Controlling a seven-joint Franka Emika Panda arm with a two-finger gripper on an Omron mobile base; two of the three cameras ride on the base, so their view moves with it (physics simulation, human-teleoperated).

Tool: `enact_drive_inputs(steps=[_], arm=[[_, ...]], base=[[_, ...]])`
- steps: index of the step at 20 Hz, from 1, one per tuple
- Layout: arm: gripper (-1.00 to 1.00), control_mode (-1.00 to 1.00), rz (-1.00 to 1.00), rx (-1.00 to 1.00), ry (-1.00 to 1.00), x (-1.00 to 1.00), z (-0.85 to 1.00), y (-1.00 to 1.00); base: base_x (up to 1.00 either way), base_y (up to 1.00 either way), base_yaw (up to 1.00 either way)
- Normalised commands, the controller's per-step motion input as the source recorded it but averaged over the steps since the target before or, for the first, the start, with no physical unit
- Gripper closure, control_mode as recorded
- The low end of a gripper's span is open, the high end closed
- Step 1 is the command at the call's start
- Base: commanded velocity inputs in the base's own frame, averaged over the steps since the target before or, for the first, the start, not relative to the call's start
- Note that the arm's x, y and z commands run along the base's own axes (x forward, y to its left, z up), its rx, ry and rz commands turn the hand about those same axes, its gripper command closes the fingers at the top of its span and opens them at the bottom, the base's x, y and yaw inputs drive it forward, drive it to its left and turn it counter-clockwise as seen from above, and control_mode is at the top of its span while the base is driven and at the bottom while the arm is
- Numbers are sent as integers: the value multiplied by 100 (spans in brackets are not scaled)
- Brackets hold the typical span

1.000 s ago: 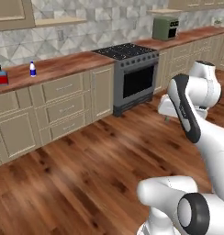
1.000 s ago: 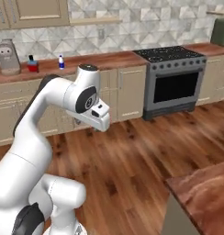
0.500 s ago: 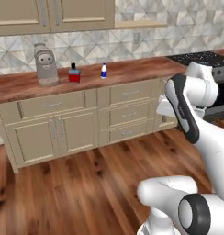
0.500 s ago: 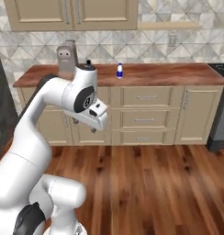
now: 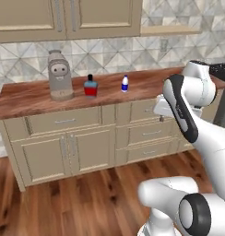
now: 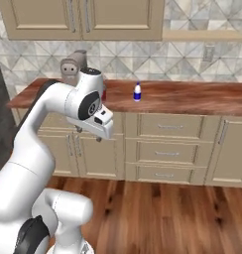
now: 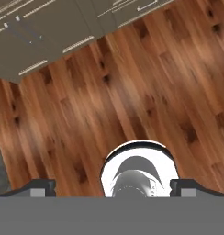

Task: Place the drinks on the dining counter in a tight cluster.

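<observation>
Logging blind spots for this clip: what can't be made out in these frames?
- Blue flask: in the right base view the arm hides nearly all of it.
- White bottle: too small in both base views to read its label.
- Gripper: in the hand view its fingertips stand wide apart over bare floor, mostly cut off by the bottom edge.
- Wall counter: its right end runs off the right base view.

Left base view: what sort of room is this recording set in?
A rendered home kitchen, by the look of it: a wood-topped wall counter over beige cabinets, a tiled backsplash, and a stove edge at the right.
</observation>
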Motion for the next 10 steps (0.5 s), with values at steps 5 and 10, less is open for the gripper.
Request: enact_drive_inputs(steps=[5, 10], arm=[[-100, 100, 0, 0, 0, 0, 0, 0], [-100, 100, 0, 0, 0, 0, 0, 0]], base=[[100, -21, 22], [100, -9, 23]])
